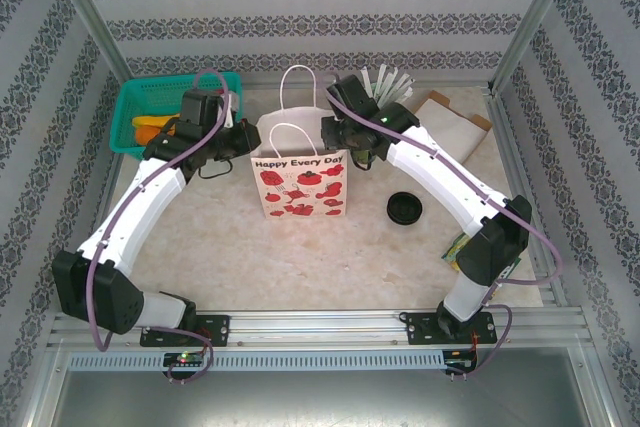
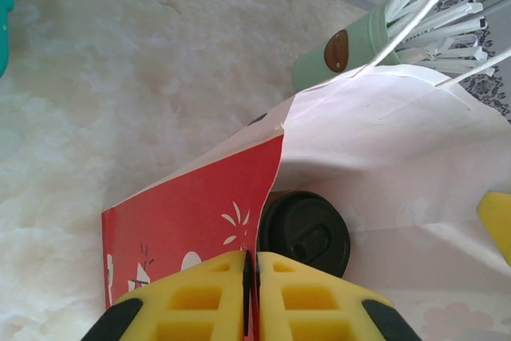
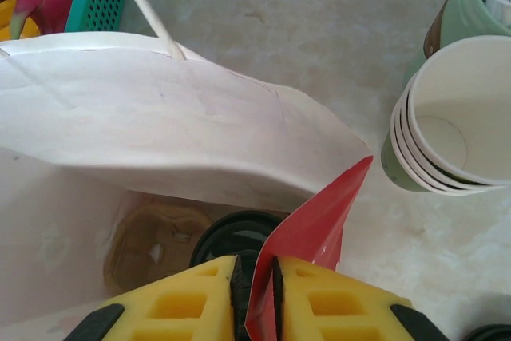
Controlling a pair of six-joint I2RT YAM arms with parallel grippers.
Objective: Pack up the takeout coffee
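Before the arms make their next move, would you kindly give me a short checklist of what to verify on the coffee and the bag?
1. Takeout coffee inside the paper bag: ok, its black lid shows down in the bag.
2. Cup sitting flat on the bag's floor: cannot tell, its body is hidden.
3. Right end effector pinching the bag's red side panel: not yet, its fingers are still part open.
4. Left end effector closed on the bag's edge: ok.
5. Bag standing upright on the table: ok.
6. Bag apart from the stack of lidless cups: ok, though the gap looks narrow.
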